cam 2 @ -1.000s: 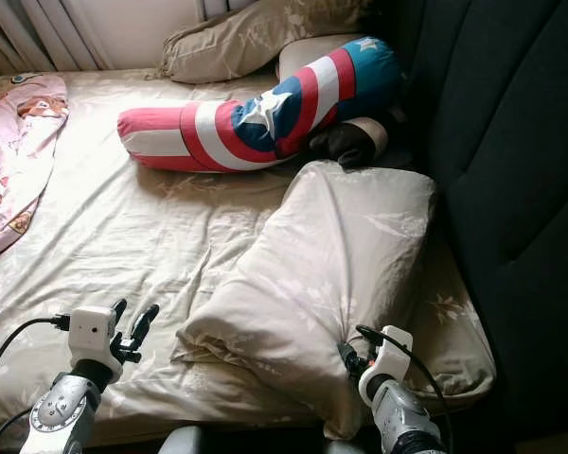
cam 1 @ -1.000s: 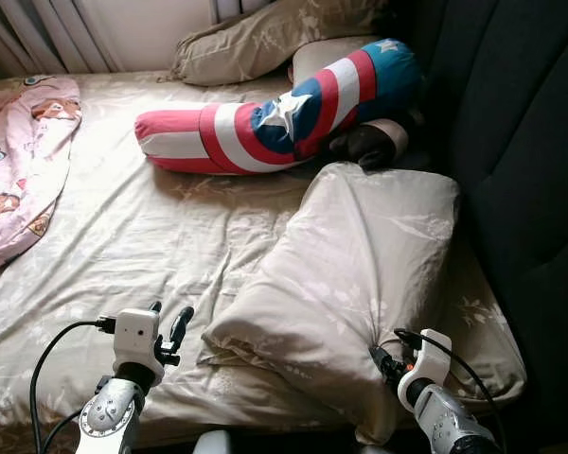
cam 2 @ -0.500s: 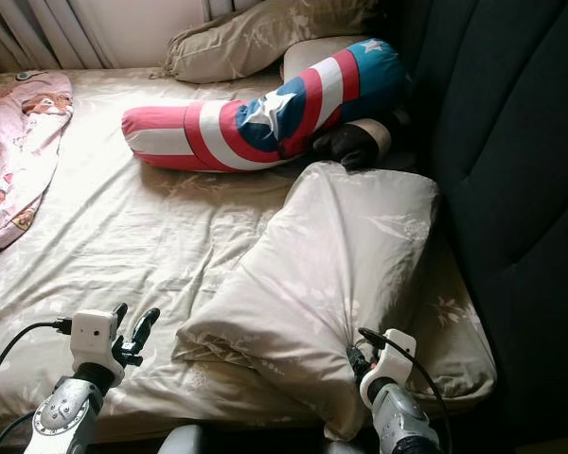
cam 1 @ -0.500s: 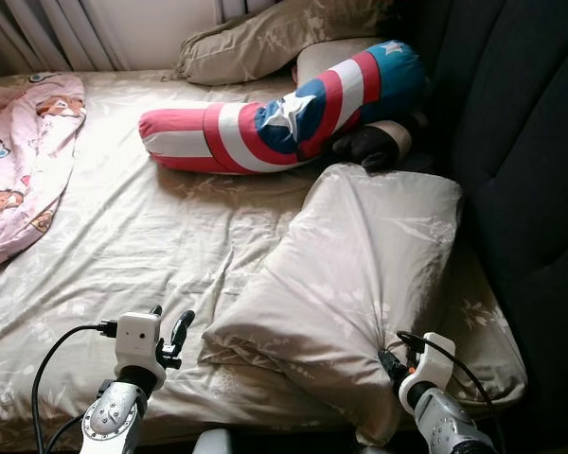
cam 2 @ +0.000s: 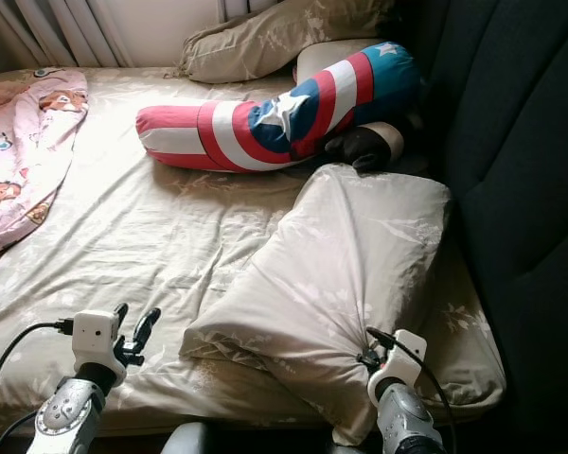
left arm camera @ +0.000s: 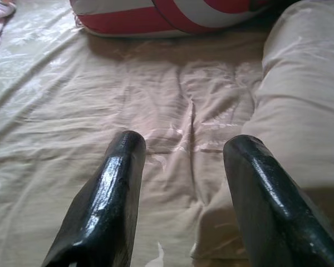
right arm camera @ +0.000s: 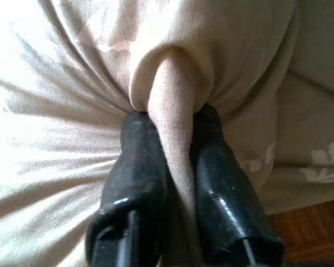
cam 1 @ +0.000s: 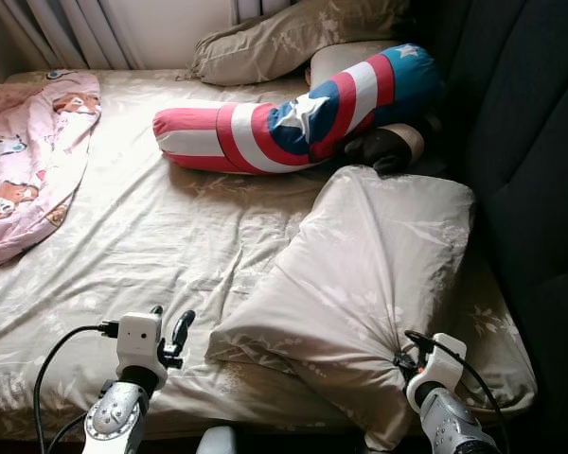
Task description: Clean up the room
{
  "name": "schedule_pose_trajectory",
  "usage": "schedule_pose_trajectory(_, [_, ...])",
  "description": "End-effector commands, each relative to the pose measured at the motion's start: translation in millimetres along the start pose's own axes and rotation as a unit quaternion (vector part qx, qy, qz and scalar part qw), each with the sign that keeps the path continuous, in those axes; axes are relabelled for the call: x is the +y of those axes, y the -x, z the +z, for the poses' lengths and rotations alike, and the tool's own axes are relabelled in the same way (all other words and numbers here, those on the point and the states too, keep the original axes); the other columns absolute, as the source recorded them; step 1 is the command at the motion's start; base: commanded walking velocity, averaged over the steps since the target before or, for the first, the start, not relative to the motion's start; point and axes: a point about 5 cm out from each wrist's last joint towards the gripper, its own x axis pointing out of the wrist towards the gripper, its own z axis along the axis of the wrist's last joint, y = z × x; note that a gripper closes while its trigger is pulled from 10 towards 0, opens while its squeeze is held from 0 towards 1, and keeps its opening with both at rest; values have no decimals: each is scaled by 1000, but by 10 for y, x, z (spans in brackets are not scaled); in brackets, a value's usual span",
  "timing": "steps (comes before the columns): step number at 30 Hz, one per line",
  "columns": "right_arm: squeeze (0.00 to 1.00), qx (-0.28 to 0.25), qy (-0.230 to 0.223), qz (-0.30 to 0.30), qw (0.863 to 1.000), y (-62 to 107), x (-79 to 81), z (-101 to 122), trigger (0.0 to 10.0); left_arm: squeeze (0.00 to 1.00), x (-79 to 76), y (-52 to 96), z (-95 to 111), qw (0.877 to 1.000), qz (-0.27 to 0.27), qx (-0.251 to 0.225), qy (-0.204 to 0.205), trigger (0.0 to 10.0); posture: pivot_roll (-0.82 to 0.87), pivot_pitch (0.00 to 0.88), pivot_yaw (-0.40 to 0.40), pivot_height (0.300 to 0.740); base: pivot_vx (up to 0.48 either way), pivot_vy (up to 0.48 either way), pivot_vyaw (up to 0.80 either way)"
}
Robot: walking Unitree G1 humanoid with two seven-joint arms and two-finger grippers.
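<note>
A large beige pillow (cam 1: 369,270) lies slantwise on the bed near the dark headboard. My right gripper (cam 1: 399,360) is shut on a pinched fold of the pillow (right arm camera: 175,119) at its near corner, cloth bunched between both fingers (right arm camera: 139,167). My left gripper (cam 1: 170,326) hovers open over the beige sheet (left arm camera: 156,100) just left of the pillow's near edge, holding nothing. A long red, white and blue star bolster (cam 1: 293,118) lies across the bed farther back.
A pink printed blanket (cam 1: 28,161) is heaped at the bed's left side. Another beige pillow (cam 1: 284,38) rests by the curtains at the back. The dark padded headboard (cam 1: 530,142) runs along the right. A dark brown object (cam 1: 383,147) lies under the bolster's end.
The whole scene has shifted right and slightly down, so the camera moved. The right gripper stays clamped on the pillow and the left stays open.
</note>
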Motion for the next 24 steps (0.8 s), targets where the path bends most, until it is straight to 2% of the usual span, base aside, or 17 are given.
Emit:
schedule_pose_trajectory(1, [0, -43, 12, -59, 997, 23, -228, 192, 0, 0, 21, -7, -28, 1000, -1, 10, -10, 10000, 85, 72, 6, 650, 0, 0, 0])
schedule_pose_trajectory(4, [0, -76, 19, -87, 993, 42, -318, 331, 0, 0, 37, -30, -15, 1000, 1, 9, -10, 10000, 74, 71, 13, 650, 0, 0, 0])
schedule_pose_trajectory(6, [0, -129, 16, -160, 979, 111, -545, 584, 0, 0, 40, -57, -1, 1000, 0, 7, -12, 10000, 61, 72, 17, 650, 0, 0, 0])
schedule_pose_trajectory(8, [0, -129, 16, -160, 979, 111, -545, 584, 0, 0, 40, -57, -1, 1000, 0, 7, -12, 10000, 61, 72, 17, 650, 0, 0, 0])
schedule_pose_trajectory(9, [0, -150, 7, -189, 970, 152, -644, 686, 0, 0, 38, -66, 2, 1000, -1, 7, -13, 10000, 61, 72, 17, 650, 0, 0, 0])
schedule_pose_trajectory(10, [0, -150, 7, -189, 970, 152, -644, 686, 0, 0, 38, -66, 2, 1000, -1, 7, -13, 10000, 61, 72, 17, 650, 0, 0, 0])
schedule_pose_trajectory(12, [0, -199, 23, -256, 946, 289, -919, 979, 0, 0, 27, -82, 2, 1000, -4, 7, -12, 10000, 37, 78, 22, 650, 0, 0, 0])
schedule_pose_trajectory(13, [0, -199, 23, -256, 946, 289, -919, 979, 0, 0, 27, -82, 2, 1000, -4, 7, -12, 10000, 37, 78, 22, 650, 0, 0, 0])
schedule_pose_trajectory(14, [0, -237, 39, -304, 922, 429, -1134, 1235, 0, 0, 20, -93, 2, 1000, -4, 7, -10, 10000, 38, 80, 21, 650, 0, 0, 0])
schedule_pose_trajectory(16, [0, -237, 39, -304, 922, 429, -1134, 1235, 0, 0, 20, -93, 2, 1000, -4, 7, -10, 10000, 38, 80, 21, 650, 0, 0, 0])
schedule_pose_trajectory(18, [0, -254, 41, -343, 903, 547, -1311, 1395, 0, 0, 19, -93, -5, 1000, -3, 8, -9, 10000, 35, 83, 19, 650, 0, 0, 0])
schedule_pose_trajectory(19, [0, -256, 42, -355, 898, 585, -1373, 1433, 0, 0, 20, -88, -10, 1000, -3, 8, -8, 10000, 35, 83, 19, 650, 0, 0, 0])
schedule_pose_trajectory(24, [0, -252, 37, -370, 893, 630, -1463, 1467, 0, 0, 28, -71, -27, 1000, 1, 10, -8, 10000, 42, 89, 17, 650, 0, 0, 0])
